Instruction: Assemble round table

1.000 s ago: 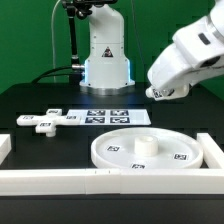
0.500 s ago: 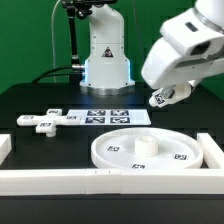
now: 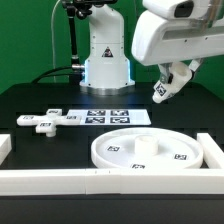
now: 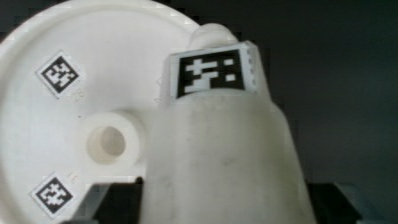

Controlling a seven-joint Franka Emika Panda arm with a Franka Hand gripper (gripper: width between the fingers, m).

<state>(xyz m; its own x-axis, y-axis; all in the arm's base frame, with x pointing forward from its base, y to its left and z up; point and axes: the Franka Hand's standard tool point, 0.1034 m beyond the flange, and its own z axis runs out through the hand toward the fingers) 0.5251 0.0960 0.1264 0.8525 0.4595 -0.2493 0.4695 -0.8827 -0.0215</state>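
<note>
The large rimmed round disc (image 3: 140,150) lies at the front on the exterior view's right, its raised centre hub (image 3: 145,146) pointing up. The cross-shaped foot piece (image 3: 45,121) lies on the exterior view's left. My gripper (image 3: 163,90) hangs in the air above and behind the disc, shut on the short cylinder leg (image 3: 160,91), which carries a tag. In the wrist view the leg (image 4: 222,130) fills the middle between my jaws (image 4: 222,205), and the disc (image 4: 71,90) with its holed hub (image 4: 111,138) lies beneath it.
The marker board (image 3: 108,117) lies flat in the middle of the black table. A white border wall (image 3: 60,180) runs along the front and up the exterior view's right side (image 3: 213,152). The robot base (image 3: 105,55) stands at the back.
My gripper has risen and turned, carrying the leg with it. The disc and the foot piece have not moved.
</note>
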